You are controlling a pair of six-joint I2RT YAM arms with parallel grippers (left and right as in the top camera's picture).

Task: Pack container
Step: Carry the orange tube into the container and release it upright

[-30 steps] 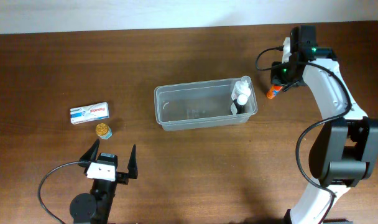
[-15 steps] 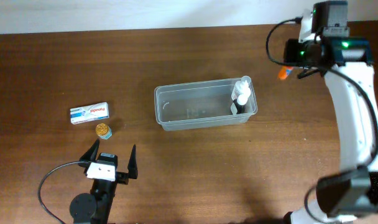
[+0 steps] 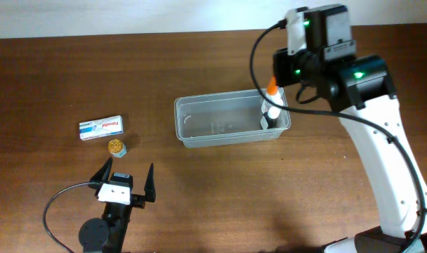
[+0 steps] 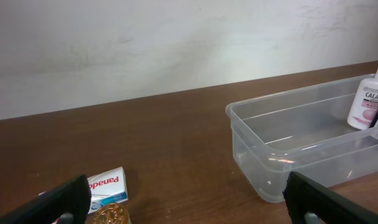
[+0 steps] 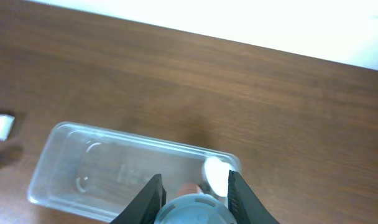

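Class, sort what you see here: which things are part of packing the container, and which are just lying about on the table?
In the job: clear plastic rectangular tub; white pink-labelled calamine bottle inside it; orange-tipped item held by the right gripper above the tub.
Lying about: blue-and-white Panadol box; small gold-lidded jar; both untouched, near the open left gripper.

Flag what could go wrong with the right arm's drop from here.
1. The right gripper holds an orange-tipped item right over the calamine bottle; a release here could land on it and tip it.
2. That spot is the right end of the container, near its rim; a small offset could bounce the item off the rim onto the table.
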